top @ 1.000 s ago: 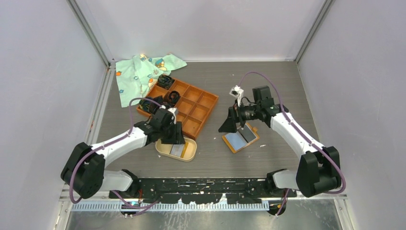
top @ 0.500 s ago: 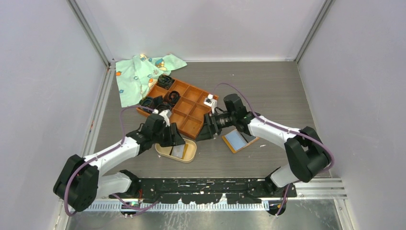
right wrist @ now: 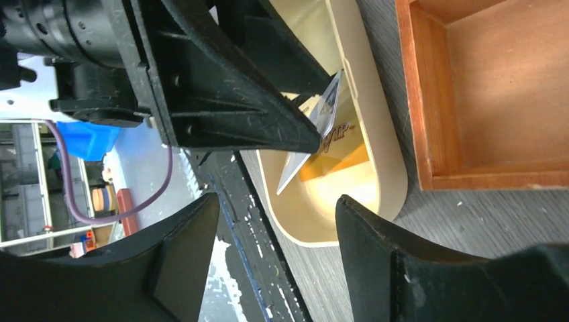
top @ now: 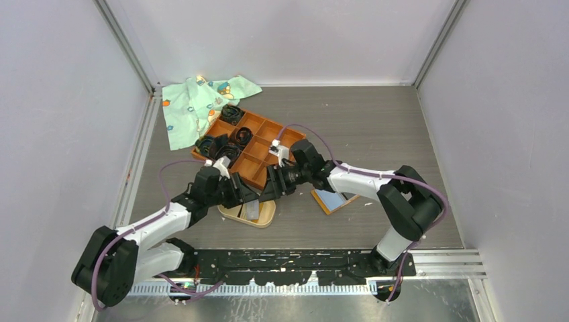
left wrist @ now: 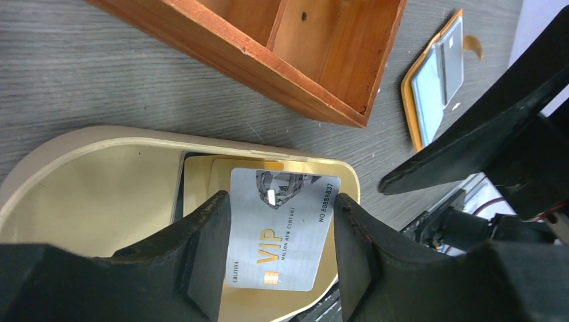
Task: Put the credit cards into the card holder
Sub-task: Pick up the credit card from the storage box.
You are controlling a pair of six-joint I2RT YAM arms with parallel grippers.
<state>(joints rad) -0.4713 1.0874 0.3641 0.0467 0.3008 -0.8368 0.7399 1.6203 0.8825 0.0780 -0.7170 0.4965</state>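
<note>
The beige oval box lies in front of the orange grid tray. My left gripper [top: 247,196] hovers over it, shut on a silver credit card [left wrist: 282,228] marked VIP, with a finger pressed on each long edge. The card stands tilted in the box [left wrist: 100,137], over gold-coloured cards [left wrist: 200,180] that lie flat on its floor. My right gripper [top: 272,190] is open and empty at the box's right end, close to the left fingers. In the right wrist view the gripper [right wrist: 276,201] faces the tilted card [right wrist: 322,117] and the box's rim [right wrist: 388,157].
An open orange wallet [top: 333,199] with blue-grey inside lies right of the box. The orange grid tray [top: 258,151] sits just behind, with black coiled bands [top: 231,114] in its far cells. A green patterned cloth [top: 201,104] lies at the back left.
My right arm has swung left from above the wallet to the box's right end, its jaws narrowing. The left gripper has stayed over the box with the card.
</note>
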